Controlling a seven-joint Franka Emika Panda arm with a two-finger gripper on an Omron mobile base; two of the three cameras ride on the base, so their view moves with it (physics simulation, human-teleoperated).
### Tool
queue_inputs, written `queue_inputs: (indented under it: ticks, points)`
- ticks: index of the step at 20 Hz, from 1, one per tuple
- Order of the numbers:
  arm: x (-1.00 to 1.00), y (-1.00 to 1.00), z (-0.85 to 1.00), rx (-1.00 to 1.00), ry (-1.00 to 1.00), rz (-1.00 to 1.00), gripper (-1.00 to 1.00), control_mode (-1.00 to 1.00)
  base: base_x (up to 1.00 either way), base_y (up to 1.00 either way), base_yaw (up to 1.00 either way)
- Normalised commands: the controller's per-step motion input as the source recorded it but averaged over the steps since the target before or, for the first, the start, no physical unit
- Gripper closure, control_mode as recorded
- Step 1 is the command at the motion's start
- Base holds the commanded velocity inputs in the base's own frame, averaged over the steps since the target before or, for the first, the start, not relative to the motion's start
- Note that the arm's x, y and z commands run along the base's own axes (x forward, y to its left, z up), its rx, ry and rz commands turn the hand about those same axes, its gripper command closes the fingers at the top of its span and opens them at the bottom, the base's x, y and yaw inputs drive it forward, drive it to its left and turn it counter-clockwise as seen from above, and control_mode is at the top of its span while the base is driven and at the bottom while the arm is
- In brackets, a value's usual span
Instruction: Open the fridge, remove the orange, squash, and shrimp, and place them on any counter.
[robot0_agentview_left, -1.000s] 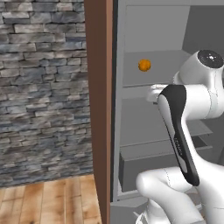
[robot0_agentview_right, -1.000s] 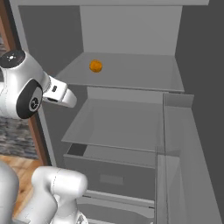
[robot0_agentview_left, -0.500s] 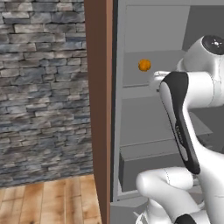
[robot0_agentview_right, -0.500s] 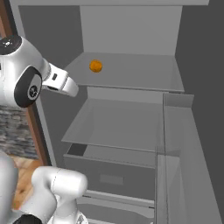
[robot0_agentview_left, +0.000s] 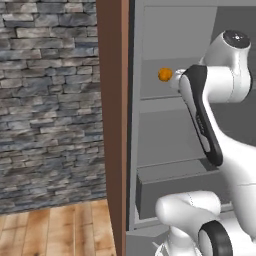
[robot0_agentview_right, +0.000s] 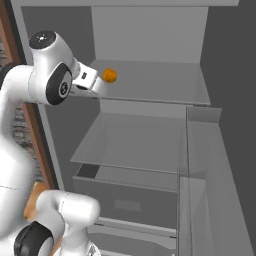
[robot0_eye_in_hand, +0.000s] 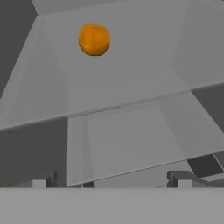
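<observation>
Orange (robot0_eye_in_hand: 93, 39): sits alone on the upper shelf (robot0_agentview_right: 150, 82) of the fridge (robot0_agentview_right: 150, 30), toward the shelf's left side as the right base view shows it, clear of the back wall.
Fridge: I see straight into the grey compartment, so I take the door as already open; below the orange's shelf I see a second shelf (robot0_agentview_right: 132, 142) and a drawer (robot0_agentview_right: 125, 200) under that.
Tool (robot0_agentview_right: 97, 85): fingers spread wide, nothing between them; it is at the front-left edge of the upper shelf, near the orange but not touching it.
Hand view: the orange lies ahead and a bit left of centre, with bare shelf between it and my two fingertips (robot0_eye_in_hand: 177, 177).
Handling: I judge it light, firm and round — it will roll if nudged from one side, and its skin may slip under hard pads.
Where to take hold: across the widest part, one finger on each side, centred so it cannot squirt out forward or back.
Next move: I would line the tool up on the fruit, ease in along the shelf until the orange sits between the fingers, then close gently.
Risk: clipping it with one finger first and rolling it deeper in.
Squash and shrimp: I cannot pick them out here.
</observation>
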Motion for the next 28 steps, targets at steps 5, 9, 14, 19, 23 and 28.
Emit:
queue_inputs:
  ticks: [5,9,14,19,23,28]
  points:
    - [0.59,-0.11,0.06,0.02,0.11,0.0,-1.0,-1.0,0.0,0.0,0.0]
    - [0.75,-0.02,0.0,0.0,0.09,0.0,-1.0,-1.0,0.0,0.0,0.0]
    - [0.71,0.0,0.0,0.0,0.05,-0.02,-1.0,-1.0,0.0,0.0,0.0]
    - [0.51,0.0,0.0,0.0,0.0,-0.03,-1.0,-1.0,0.0,0.0,0.0]
    - [0.45,0.0,0.0,0.0,0.0,-0.03,-1.0,-1.0,0.0,0.0,0.0]
    - [0.32,0.01,0.0,0.0,0.0,-0.03,-1.0,-1.0,0.0,0.0,0.0]
